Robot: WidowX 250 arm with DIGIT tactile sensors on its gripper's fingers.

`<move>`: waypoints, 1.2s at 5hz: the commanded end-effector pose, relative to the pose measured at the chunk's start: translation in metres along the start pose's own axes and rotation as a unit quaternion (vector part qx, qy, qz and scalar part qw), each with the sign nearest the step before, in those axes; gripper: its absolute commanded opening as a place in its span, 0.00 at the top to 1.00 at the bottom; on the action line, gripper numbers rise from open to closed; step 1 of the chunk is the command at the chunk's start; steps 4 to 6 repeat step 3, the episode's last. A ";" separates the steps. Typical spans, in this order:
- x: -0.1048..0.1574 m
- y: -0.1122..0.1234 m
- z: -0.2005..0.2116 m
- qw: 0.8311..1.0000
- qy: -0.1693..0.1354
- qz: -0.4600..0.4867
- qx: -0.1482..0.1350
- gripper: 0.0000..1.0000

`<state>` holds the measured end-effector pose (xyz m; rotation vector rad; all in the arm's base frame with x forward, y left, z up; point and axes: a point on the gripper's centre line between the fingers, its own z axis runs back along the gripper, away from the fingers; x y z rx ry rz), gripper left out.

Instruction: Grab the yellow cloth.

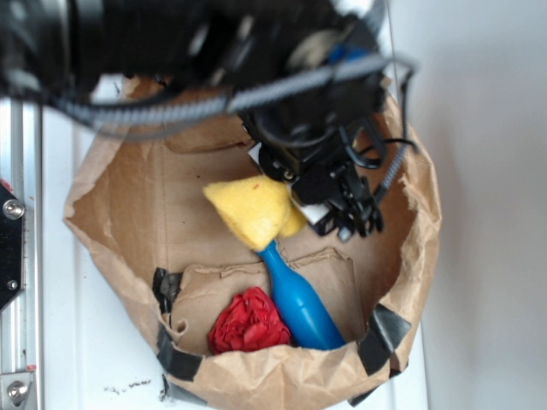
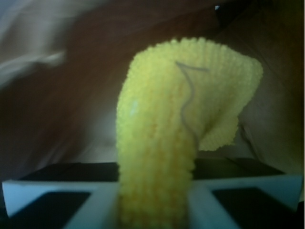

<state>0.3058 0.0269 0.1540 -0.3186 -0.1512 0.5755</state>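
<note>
1. Looking from the exterior view: the gripper [image 1: 301, 198] hangs over the brown paper bag [image 1: 120, 222], and the yellow cloth [image 1: 249, 209] sticks out sideways from its fingers, apparently lifted off the bag's floor. The blue bottle [image 1: 299, 301] lies just below the cloth's hanging corner, and the red fabric wad [image 1: 249, 321] sits further below, beside the bottle.
2. Exterior view, risk: the dangling corner looks to touch or overlap the bottle's neck; a sideways move could drag or tip the bottle. The bag wall is close beyond the gripper, so a wide swing may snag it.
3. Exterior view, writing: none legible.
4. Wrist view: the gripper [image 2: 155, 202] is pinching the yellow cloth [image 2: 181, 109], which rises between the jaws as a folded column.
5. Wrist view, risk: only a narrow fold appears clamped; soft terry could slip out under a jerk.
6. Wrist view, writing: none; only a loose dark thread [image 2: 187, 98] on the cloth.
</note>
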 end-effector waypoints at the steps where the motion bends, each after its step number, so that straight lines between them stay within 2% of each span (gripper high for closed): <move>1: -0.012 -0.029 0.054 0.995 -0.055 -0.071 0.033 1.00; 2: -0.014 -0.027 0.060 0.994 -0.082 -0.063 0.025 1.00; 3: -0.017 -0.023 0.060 0.987 -0.145 -0.061 0.027 1.00; 6: -0.017 -0.023 0.060 0.987 -0.145 -0.061 0.027 1.00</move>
